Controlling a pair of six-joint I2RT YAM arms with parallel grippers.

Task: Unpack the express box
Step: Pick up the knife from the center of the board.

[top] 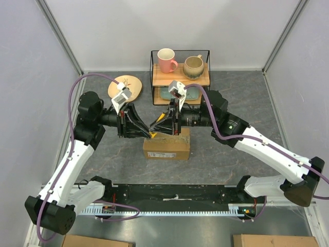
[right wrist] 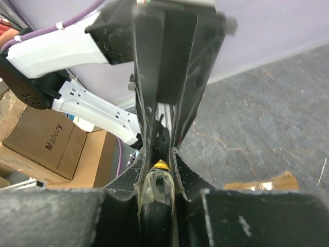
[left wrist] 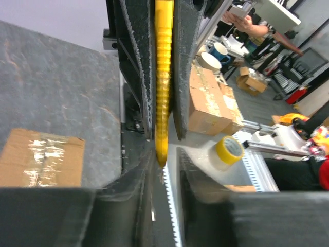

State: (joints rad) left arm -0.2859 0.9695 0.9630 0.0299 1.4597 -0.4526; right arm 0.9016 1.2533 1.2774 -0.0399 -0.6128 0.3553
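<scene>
Left fingers (left wrist: 134, 188) open while right fingers (right wrist: 188, 172) pinch yellow tool (left wrist: 163, 77) over left-right express box (top: 166, 148).

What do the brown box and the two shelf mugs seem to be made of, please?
The brown rectangular box looks like matte cardboard with glossy clear tape patches. The pink mug and beige mug are probably glazed ceramic: smooth, slightly shiny.

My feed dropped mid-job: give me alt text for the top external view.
Both arms meet over the express box, the left gripper opening and the right gripper closed on one yellow tool between them. Behind stands a shelf with two mugs.
</scene>
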